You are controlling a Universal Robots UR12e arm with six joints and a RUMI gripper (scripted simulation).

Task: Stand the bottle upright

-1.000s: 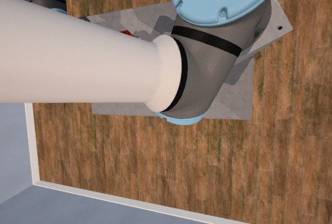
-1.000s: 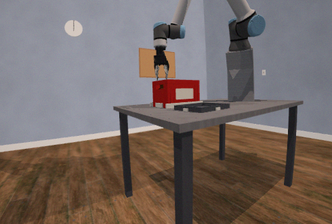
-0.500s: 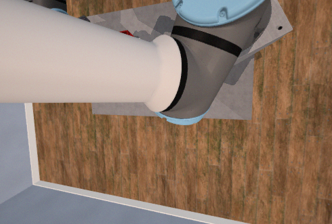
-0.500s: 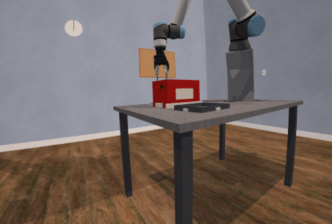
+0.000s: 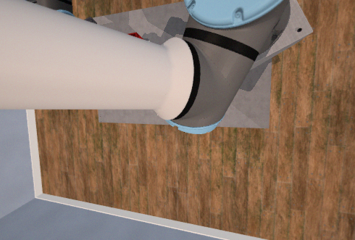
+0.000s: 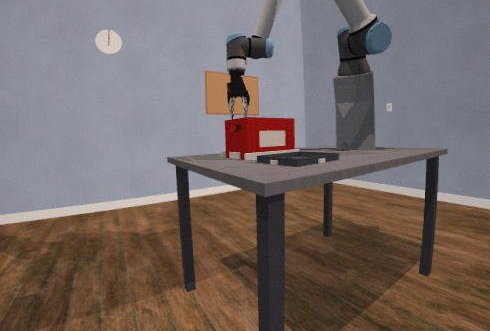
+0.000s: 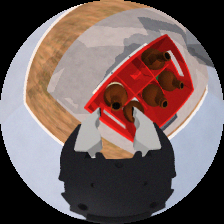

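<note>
The red crate (image 5: 135,35) (image 6: 235,140) (image 7: 175,106) stands on the table, mostly hidden by the arm in the top view. In the wrist view it holds brown bottles: one at the near left (image 7: 116,93), one partly behind the right finger (image 7: 133,108), one in the middle (image 7: 152,93), one at the right (image 7: 170,79) and one at the far end (image 7: 153,59). Neck differences are too small to tell. My gripper (image 6: 239,116) (image 7: 116,107) is partly open and empty, pointing down over the crate's near end. The dark tray (image 6: 300,161) lies beside the crate.
The grey table (image 5: 250,114) (image 6: 265,181) (image 7: 75,70) carries the crate and tray. The crate's walls and inner dividers stand around the bottles close to my fingers. The robot's pedestal (image 6: 355,113) stands at the table's far side.
</note>
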